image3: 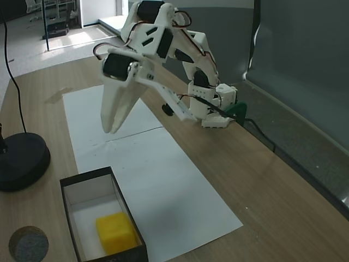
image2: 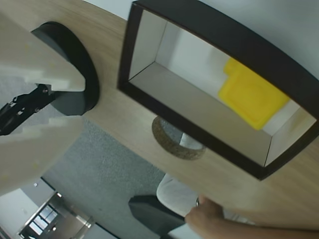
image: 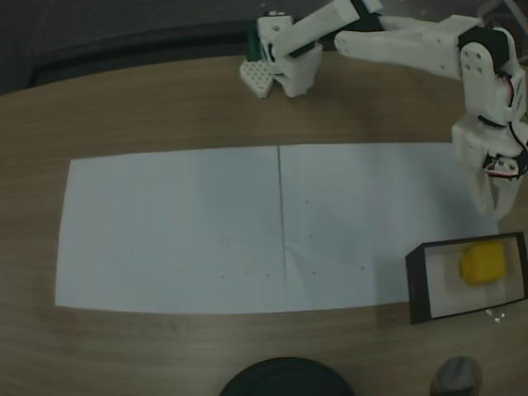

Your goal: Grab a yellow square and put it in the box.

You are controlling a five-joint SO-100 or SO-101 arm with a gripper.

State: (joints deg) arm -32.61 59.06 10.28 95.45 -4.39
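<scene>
1. The yellow square [image3: 115, 233] lies flat on the white floor of the box [image3: 125, 207], toward the end nearest the camera in that fixed view; in the wrist view [image2: 251, 97] it sits close to the far wall. Judged from this, the placing part of the task is done.

2. The tool [image3: 112, 129] hangs above the white paper [image3: 163, 174], clear of the box and holding nothing. Its two fingers look pressed together, or nearly so, at the tips in that fixed view.

3. The step in hand appears to be the retreat. To do it well, lift straight away from the box before swinging, so that no finger clips the thin black wall and drags the box across the paper.

4. Keep the arm's sweep over the paper and away from the dark round base [image3: 20, 161] standing on the table [image3: 262, 185] just beside the box.

5. The box is light-looking and sits partly on the paper; I judge that a small knock could shift it or tip the square out.

6. A person's hand [image2: 209, 219] rests at the table edge in the wrist view; the retreat should stay away from that side.
</scene>
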